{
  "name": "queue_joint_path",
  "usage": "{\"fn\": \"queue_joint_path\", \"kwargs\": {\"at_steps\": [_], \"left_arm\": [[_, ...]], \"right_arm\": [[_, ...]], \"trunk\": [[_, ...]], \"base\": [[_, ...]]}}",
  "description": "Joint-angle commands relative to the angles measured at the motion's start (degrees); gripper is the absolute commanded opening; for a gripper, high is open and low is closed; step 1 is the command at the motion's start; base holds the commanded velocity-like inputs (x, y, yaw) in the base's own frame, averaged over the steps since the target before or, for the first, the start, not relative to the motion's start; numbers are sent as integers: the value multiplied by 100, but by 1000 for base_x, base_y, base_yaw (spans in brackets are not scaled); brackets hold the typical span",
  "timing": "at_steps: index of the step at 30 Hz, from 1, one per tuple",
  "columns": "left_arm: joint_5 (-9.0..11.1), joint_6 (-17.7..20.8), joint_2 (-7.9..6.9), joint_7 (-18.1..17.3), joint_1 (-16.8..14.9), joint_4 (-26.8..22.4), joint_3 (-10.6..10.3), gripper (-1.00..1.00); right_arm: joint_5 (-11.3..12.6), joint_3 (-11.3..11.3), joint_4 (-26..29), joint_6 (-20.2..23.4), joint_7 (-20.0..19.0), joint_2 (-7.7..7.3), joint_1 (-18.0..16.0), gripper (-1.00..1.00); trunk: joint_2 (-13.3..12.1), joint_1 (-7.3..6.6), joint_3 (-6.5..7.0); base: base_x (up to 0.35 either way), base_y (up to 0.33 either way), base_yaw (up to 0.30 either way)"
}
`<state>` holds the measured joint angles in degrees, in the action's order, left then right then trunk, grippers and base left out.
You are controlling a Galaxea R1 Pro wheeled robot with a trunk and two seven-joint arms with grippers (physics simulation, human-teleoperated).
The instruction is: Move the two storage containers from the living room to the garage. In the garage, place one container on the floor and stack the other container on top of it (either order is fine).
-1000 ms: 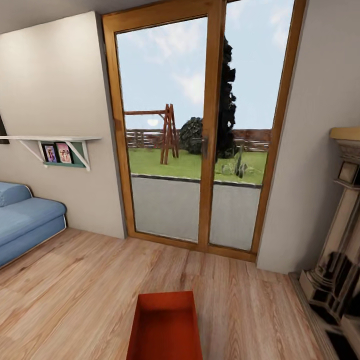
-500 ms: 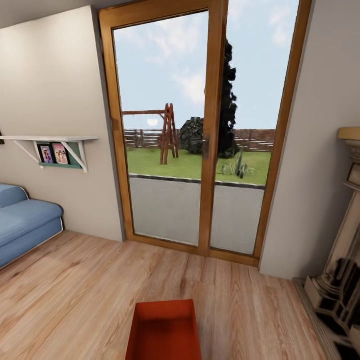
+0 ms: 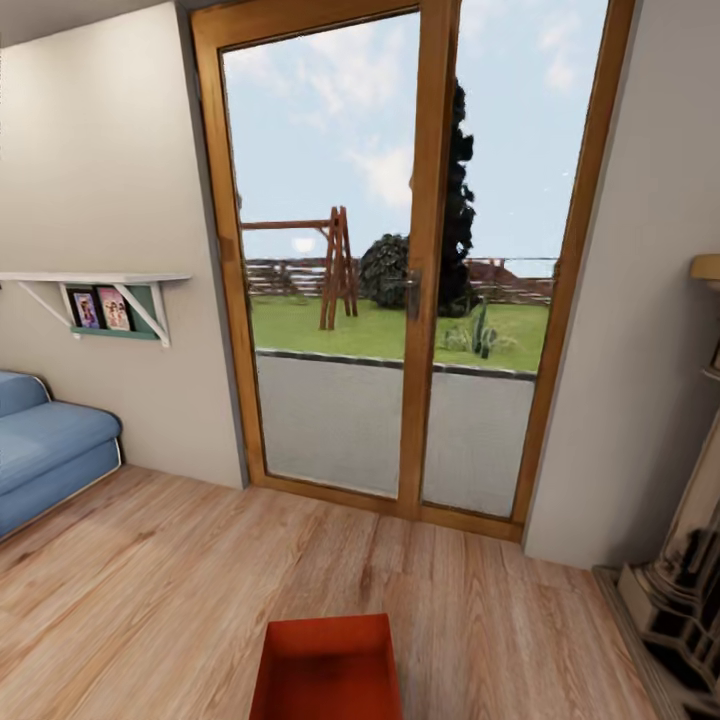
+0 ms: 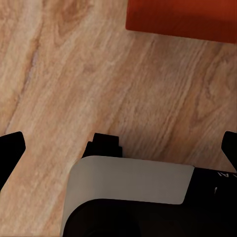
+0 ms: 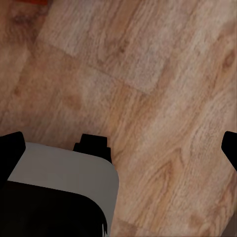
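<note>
1. From my head camera I look across the living room. One storage container (image 3: 328,668) sits on the light wood plank floor (image 3: 150,590) at the lower middle of the view, cut off by the picture's edge. It is red-orange, rectangular and lidless, with plain straight walls, and the part of its inside that I can see holds nothing. Beyond it stands a glass door (image 3: 400,260) in a wooden frame, with grass, a fence and a wooden swing frame outside. A blue sofa (image 3: 45,455) stands at the left under a white wall shelf (image 3: 95,280) with two small framed pictures. Part of a fireplace surround (image 3: 685,590) shows at the right edge.

2. From my left wrist camera, my left gripper (image 4: 118,148) hangs over bare plank floor. Its two dark fingertips (image 4: 10,150) sit at opposite edges of the picture, spread wide with nothing between them. A red-orange stretch of the container (image 4: 182,19) lies on the floor ahead of the fingers, apart from them.

3. From my right wrist camera, my right gripper (image 5: 118,145) is likewise spread wide and empty over the planks, its fingertips (image 5: 10,148) at the picture's sides. A sliver of red-orange (image 5: 34,2) shows at one corner; I cannot tell which container it belongs to.
</note>
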<state>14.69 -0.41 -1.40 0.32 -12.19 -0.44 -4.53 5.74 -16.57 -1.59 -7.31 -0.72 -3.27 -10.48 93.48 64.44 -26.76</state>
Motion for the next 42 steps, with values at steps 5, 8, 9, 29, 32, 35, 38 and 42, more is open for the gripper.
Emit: {"fn": "queue_joint_path", "kwargs": {"at_steps": [5, 8, 9, 29, 32, 35, 38, 42], "left_arm": [[52, -10, 0, 3, -3, 0, -48, 100], [52, -11, 0, 3, -3, 0, -48, 100], [52, -10, 0, 3, -3, 0, -48, 100], [52, -12, 8, 0, -3, -8, -48, 100], [52, -12, 8, 2, -3, -9, -48, 100], [52, -12, 8, 3, -3, -8, -48, 100], [52, -12, 8, 3, -3, -5, -48, 100], [52, -77, 8, 3, -3, -2, -48, 100]], "right_arm": [[59, -48, -17, -34, -7, -8, -7, 100], [59, -48, -17, -34, -7, -15, -7, 100], [59, -48, -17, -36, -7, -15, -7, 100], [59, -48, -17, -45, -10, -25, -7, 100], [59, -43, -17, -49, -8, -19, -7, 100], [59, -34, -17, -51, -2, -17, -7, 100], [67, -17, -17, -52, -3, -16, -7, 100], [74, 6, -17, -39, 0, -5, -7, 100]], "trunk": [[3, 0, -6], [3, 0, -6], [3, 0, -6], [3, 0, -6], [3, 0, -6], [3, 0, -6], [3, 0, -6], [3, 0, -6]], "base": [[22, 0, 79], [4, 0, 223], [1, 0, 253], [23, 62, 58], [89, 236, 0], [21, 55, 0], [3, 9, 0], [1, 2, -82]]}}
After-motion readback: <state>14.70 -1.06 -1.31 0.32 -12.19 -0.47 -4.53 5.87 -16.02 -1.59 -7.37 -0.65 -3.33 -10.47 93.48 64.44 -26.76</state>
